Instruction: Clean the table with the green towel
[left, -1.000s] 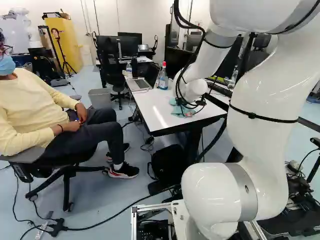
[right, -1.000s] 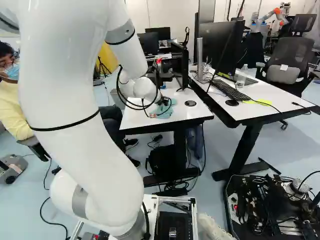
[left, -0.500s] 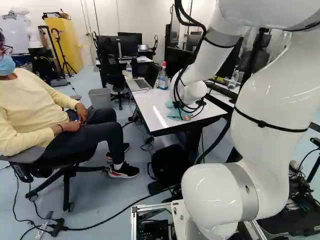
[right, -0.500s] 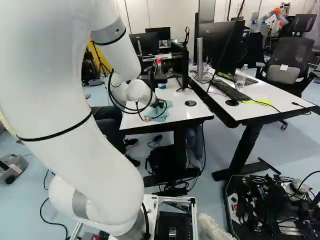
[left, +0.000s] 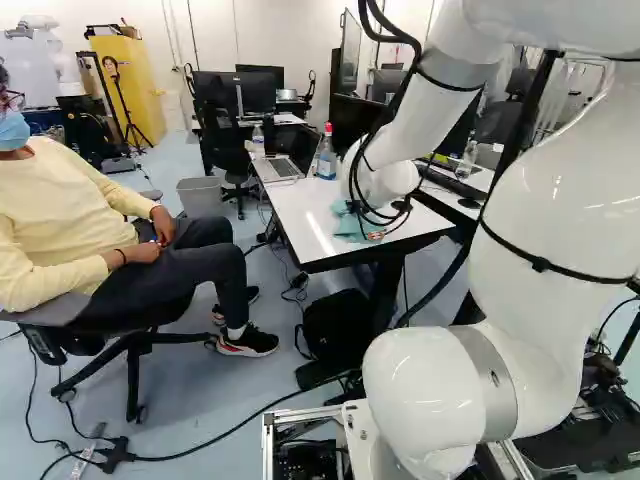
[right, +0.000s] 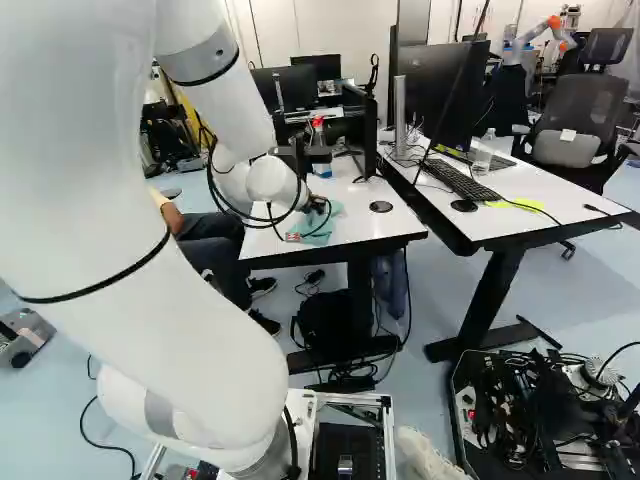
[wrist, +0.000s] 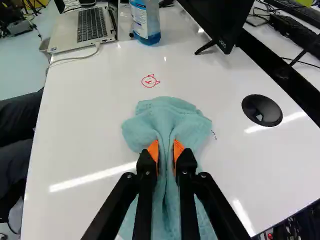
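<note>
In the left base view, the green towel lies on the white bench under the arm's end. In the right base view, the claw reaches down to it. In the wrist view, the claw pinches a bunched fold, cloth spreading flat ahead, near a red drawing.

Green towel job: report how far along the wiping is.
Already done: the green towel is gripped, a fold pinched between the jaws. In hand: it lies on the white table, apparently mid-wipe. Left: probably the red drawing ahead of the towel and the small dark marks beside it. How much is already wiped, I cannot tell.
</note>
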